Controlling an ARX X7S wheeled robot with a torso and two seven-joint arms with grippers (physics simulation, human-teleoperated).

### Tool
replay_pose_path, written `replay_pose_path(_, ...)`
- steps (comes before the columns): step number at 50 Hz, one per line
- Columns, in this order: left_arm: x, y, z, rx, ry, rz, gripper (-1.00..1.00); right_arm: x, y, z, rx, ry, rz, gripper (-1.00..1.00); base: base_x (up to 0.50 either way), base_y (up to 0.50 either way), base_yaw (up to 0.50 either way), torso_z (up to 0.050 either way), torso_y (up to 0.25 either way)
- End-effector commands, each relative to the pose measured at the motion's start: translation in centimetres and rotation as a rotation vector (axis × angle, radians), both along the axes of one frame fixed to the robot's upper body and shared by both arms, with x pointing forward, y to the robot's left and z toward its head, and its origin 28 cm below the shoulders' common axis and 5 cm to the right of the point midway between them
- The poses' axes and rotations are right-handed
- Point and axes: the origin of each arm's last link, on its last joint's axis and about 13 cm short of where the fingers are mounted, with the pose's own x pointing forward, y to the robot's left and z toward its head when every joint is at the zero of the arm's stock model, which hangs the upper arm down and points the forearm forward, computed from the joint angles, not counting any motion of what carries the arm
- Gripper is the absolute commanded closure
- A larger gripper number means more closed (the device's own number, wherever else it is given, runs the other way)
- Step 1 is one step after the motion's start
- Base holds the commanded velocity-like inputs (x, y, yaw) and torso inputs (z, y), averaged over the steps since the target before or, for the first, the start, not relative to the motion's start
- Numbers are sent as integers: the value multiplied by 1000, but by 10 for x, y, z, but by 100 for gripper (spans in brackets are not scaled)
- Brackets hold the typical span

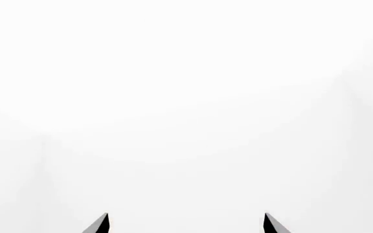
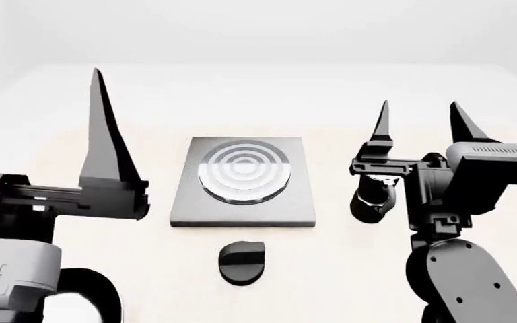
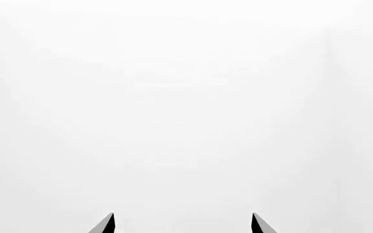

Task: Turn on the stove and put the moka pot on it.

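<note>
- Left wrist view: the left pincer [image 1: 186, 224] showed only two dark fingertips [image 1: 99, 225], set wide apart with nothing between them, against blank white.
- Head view: the stove [image 2: 243, 212], a grey square slab with a ringed burner, lay flat at the middle of the pale table [image 2: 330, 101]. Its round black knob [image 2: 242, 261] sat apart, just nearer the robot. The moka pot [image 2: 371, 199] stood right of the stove, partly hidden behind the right arm. The right pincer [image 2: 420, 121] pointed upward with fingers spread, released, above the pot and not touching it. Of the left pincer [image 2: 104, 145] one tall finger showed, raised left of the stove.
- Right wrist view: the right pincer [image 3: 181, 224] showed two tips apart, gripping nothing.
</note>
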Motion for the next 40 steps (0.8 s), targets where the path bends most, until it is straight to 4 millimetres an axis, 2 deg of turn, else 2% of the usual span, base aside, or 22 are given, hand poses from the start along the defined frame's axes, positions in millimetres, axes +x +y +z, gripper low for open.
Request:
replay_pose_path(1,-19,7,6,-6,-7,43,-100,18,-6,-34,-25,114,-33,-100,0,0,0,0,0)
replay_pose_path(6,-22,9,9,-10,-14,49,-100,23,-9,-55,-30,173,-49,-100,0,0,0,0,0)
replay_pose_path(9,-23,9,10,-10,-14,49,-100,23,-9,-55,-30,173,-49,-100,0,0,0,0,0)
replay_pose_path(10,-23,9,9,-10,-15,49,-100,23,-9,-67,-35,205,-54,-100,0,0,0,0,0)
replay_pose_path(14,-24,9,10,-14,-10,49,-100,24,-11,-80,-33,243,-64,-100,0,0,0,0,0)
replay_pose_path(30,-24,9,8,-25,4,48,-100,21,-18,-106,-40,312,-93,-100,0,0,0,0,0)
replay_pose_path(40,-24,8,8,-35,6,37,-100,19,-26,-113,-30,331,-122,-100,0,0,0,0,0)
